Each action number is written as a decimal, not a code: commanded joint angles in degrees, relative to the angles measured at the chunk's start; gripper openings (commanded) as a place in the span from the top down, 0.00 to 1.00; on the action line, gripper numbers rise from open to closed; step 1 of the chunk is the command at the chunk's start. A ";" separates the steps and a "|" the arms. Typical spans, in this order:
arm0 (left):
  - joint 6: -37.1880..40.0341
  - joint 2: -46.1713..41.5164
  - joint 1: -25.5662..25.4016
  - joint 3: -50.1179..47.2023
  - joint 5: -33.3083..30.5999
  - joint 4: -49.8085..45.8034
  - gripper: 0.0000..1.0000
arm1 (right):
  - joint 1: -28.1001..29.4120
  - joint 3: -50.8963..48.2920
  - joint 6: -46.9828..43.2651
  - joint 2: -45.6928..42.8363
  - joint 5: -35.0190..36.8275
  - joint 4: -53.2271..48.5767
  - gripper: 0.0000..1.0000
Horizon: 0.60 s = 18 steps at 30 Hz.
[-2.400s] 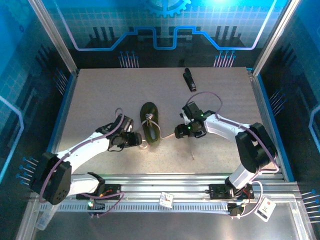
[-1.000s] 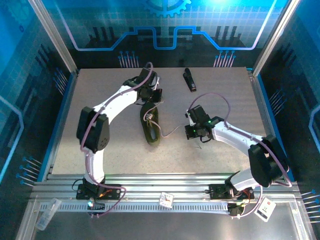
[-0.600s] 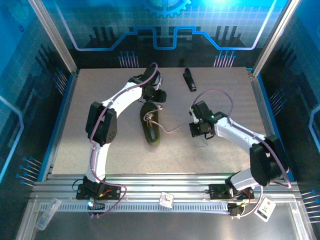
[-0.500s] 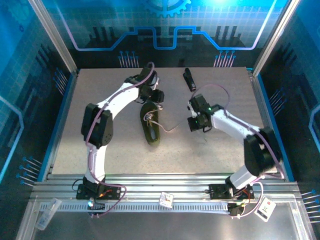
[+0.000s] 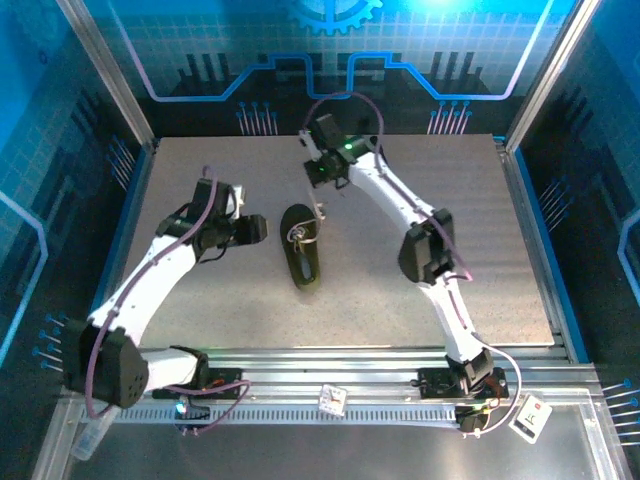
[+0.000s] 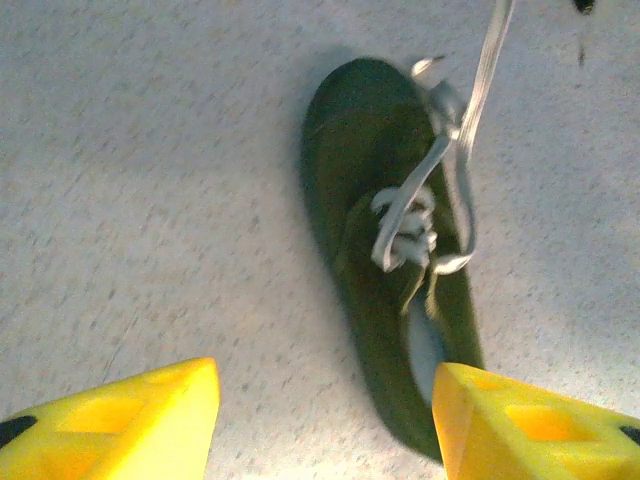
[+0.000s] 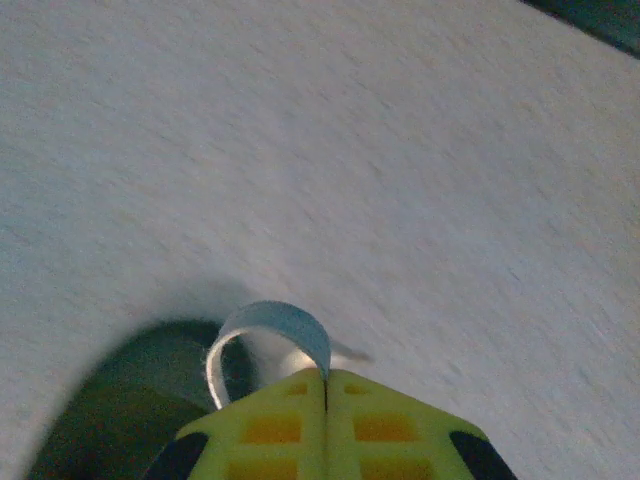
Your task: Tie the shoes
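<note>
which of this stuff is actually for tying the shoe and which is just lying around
For the job: dark olive-green flat oval-soled shoe; its thin whitish-grey laces, one pinched by the right gripper; left gripper, fingers open.
Lying about: small white card on the front rail; white tag with red mark near the right arm's base.

A speckled grey-beige table [image 5: 200,310] is carrying a single dark green shoe [image 5: 303,265]. The shoe is lying flat on its sole just toward 9 o'clock from the table's middle, its long axis running from 12 to 6 o'clock. Its whitish laces [image 5: 300,234] are bunching on its 12 o'clock half, with one strand trailing toward 12 o'clock.
</note>
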 commanded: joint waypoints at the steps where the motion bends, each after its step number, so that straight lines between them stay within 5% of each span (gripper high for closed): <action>1: -3.00 -5.63 1.72 -5.33 -0.09 0.58 0.39 | 3.32 14.61 3.55 9.87 -6.34 -8.01 1.00; 10: -4.87 -6.70 2.91 -9.91 -0.09 3.81 0.38 | 4.92 -8.75 21.32 1.59 -26.49 16.78 0.59; 18: 1.37 -0.75 3.96 -6.47 0.62 6.91 0.39 | 2.56 -22.46 21.64 -11.68 -31.42 23.65 0.48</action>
